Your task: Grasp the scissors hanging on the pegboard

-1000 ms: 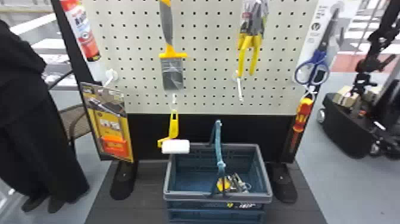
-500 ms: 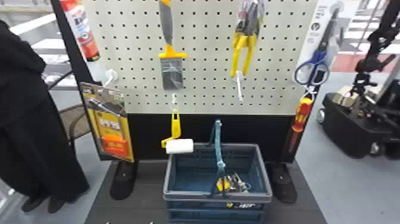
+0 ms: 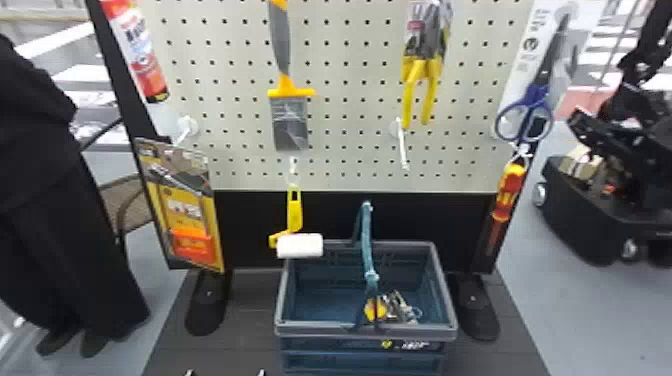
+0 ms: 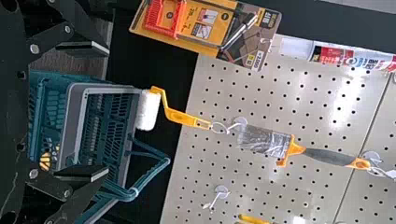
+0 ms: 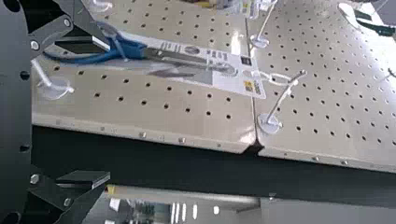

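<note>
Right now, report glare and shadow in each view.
Head view: pegboard evenly lit, basket interior in shade. Left wrist view: sheen on the brush in its plastic wrap. Right wrist view: strong glare whitens the board beyond the scissors.

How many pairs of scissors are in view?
1: the blue-handled scissors on their card at the pegboard's right end, above a red screwdriver. Items in the basket are unclear.

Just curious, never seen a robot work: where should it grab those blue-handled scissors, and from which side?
Probably the blue handle loops, coming straight at the board's front with the open right claw: the scissors hang flat, handles lowest, blades lying against their card.
</note>
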Controlling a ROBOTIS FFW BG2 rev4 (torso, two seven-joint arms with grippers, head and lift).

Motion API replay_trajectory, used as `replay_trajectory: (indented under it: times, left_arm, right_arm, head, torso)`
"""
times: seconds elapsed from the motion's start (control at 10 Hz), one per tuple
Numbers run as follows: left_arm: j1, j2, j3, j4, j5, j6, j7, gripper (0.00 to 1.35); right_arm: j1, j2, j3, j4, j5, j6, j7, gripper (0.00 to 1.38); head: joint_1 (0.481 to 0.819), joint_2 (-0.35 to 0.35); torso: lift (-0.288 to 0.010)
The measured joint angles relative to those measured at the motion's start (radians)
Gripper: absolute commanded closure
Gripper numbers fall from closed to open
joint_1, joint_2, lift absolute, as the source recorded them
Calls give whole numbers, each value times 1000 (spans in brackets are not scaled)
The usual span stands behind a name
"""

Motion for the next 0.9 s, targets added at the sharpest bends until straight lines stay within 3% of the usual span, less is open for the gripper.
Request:
replay_trajectory:
  times: [0.4, 0.7, 0.8, 0.9]
  left_arm:
    - [3, 10, -3, 0, 6, -5, 8, 389]
    - [1, 23, -11, -1, 15, -7, 23, 391]
    - [2, 24, -12, -2, 16, -8, 24, 391]
    - [1, 26, -12, -2, 17, -8, 24, 391]
  right_arm:
    - [-43, -50, 142, -97, -122, 65, -41, 320]
    - [-114, -98, 185, -134, -134, 97, -47, 340]
    - [-143, -114, 200, -117, -147, 111, -45, 575]
    - [-162, -122, 208, -97, -155, 121, -41, 921]
  head:
    - [549, 0]
    - [549, 0]
    - [549, 0]
    - [549, 0]
  torso:
    - [-100]
    - [-100]
    - [-100]
    - [-100]
